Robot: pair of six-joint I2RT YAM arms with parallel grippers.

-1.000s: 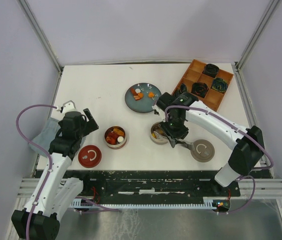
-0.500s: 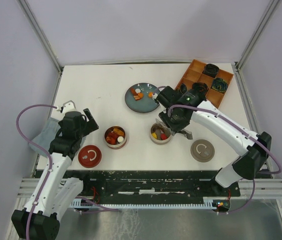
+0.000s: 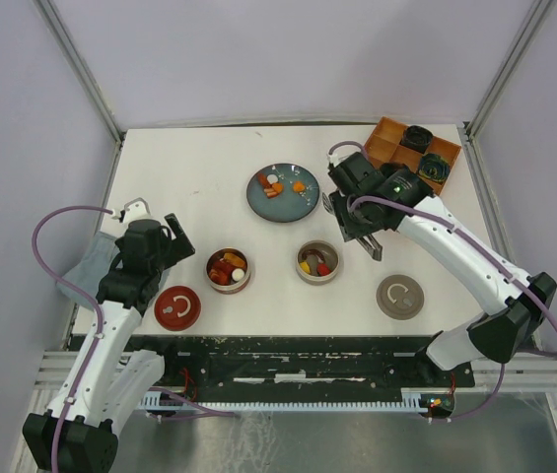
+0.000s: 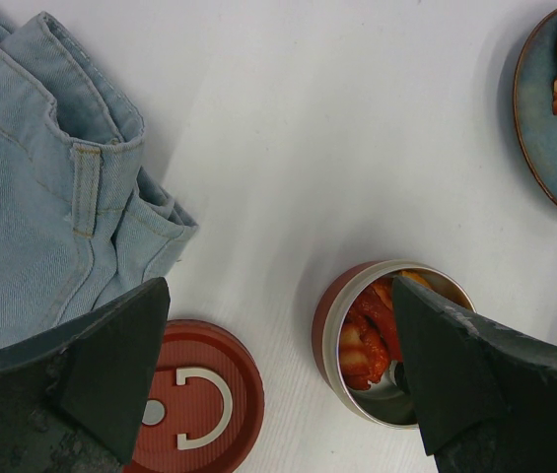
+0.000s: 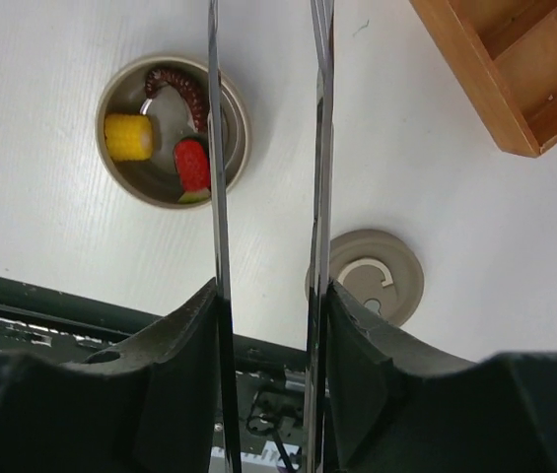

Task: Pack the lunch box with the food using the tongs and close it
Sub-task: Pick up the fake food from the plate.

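My right pincer (image 3: 365, 235) hangs just right of the blue plate (image 3: 293, 207), clamped at a middling width on the tongs (image 5: 215, 148). Their two arms run side by side with a bare gap between them, but the tips lie outside my wrist view, so I cannot tell whether anything sits there. The food (image 3: 278, 185) I want lies on the plate in orange, red and white bits. More sits in the beige tin (image 3: 299, 262) just nearside of the plate and in the red tin (image 3: 209, 268) to its nearside-left. I judge another fetch is due: swing left over the plate, slacken my squeeze so the arms spread, straddle one piece, lower until the tips just meet the glaze, then pinch gently, since a hard nip could shoot the piece away. My left pincer (image 3: 160, 246) gapes wide and empty, well to the plate's nearside-left
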